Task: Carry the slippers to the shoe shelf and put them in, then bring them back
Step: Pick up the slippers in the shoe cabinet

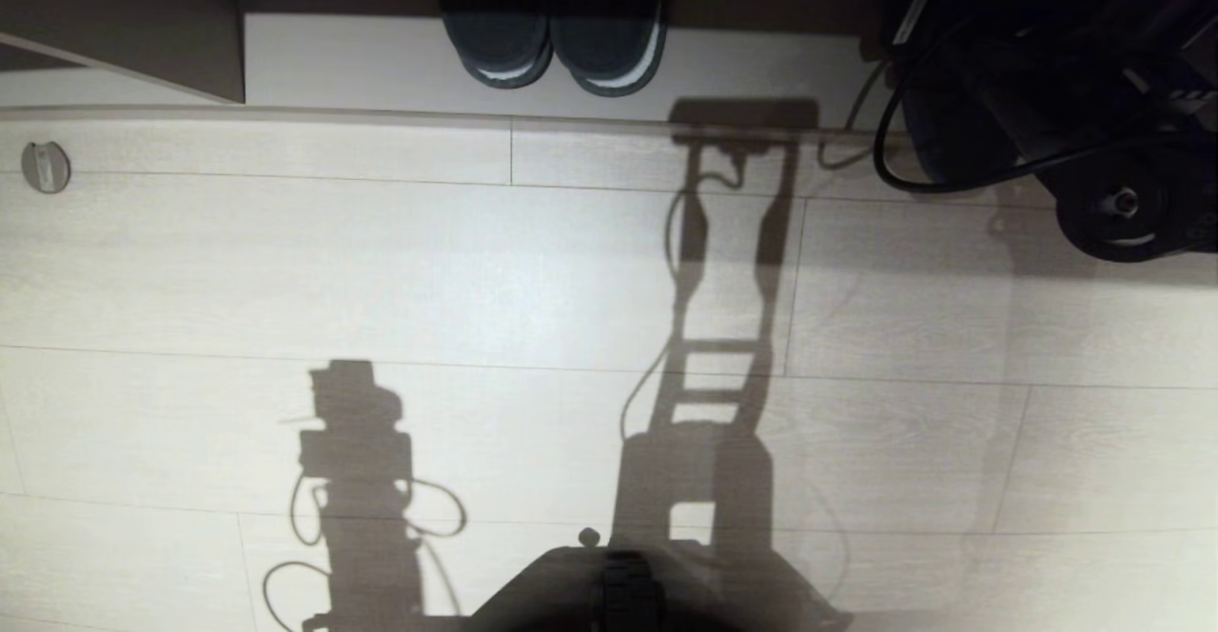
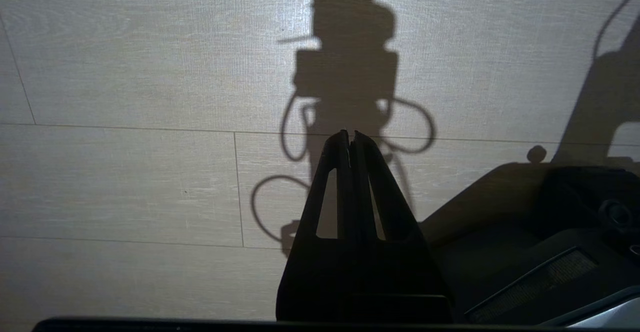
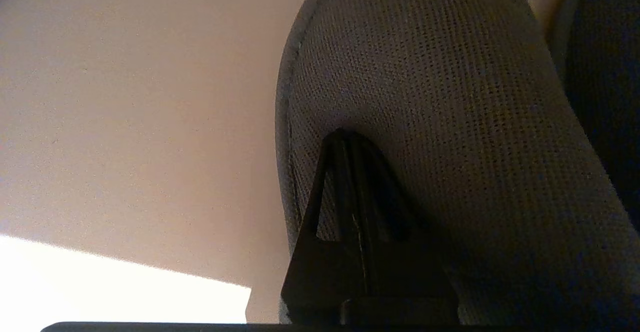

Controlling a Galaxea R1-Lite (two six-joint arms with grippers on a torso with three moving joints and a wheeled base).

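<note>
My right gripper is pressed tight together, tips nosed against the woven upper of one of the grey-blue fabric slippers. The mesh dents a little where I touch. Whether I have a fold of fabric pinched or am only pushing on it, I can't tell from this close. A second dark rounded shape sits just beside it, likely its mate.

From my head, my right arm reaches into the far right corner, toward the low pale wood-grain shoe shelf whose floor runs along the far edge of the pale plank floor. A darker pair with white sole edges stands inside it, toes pointing out toward me. That is not my pair. My own slippers are hidden behind my arm in that view.

My left gripper hangs over the floor, jaws together, holding nothing, parked.

How far along? My judgement: the slipper lies on a smooth pale surface that looks like the shelf floor, so I'm at the shelf end of the job, either just putting in or starting the pick for the trip back. The return carry is not done.

The slipper's long axis runs away from my wrist, rounded toe at the far end, sole down, upper facing me.
</note>
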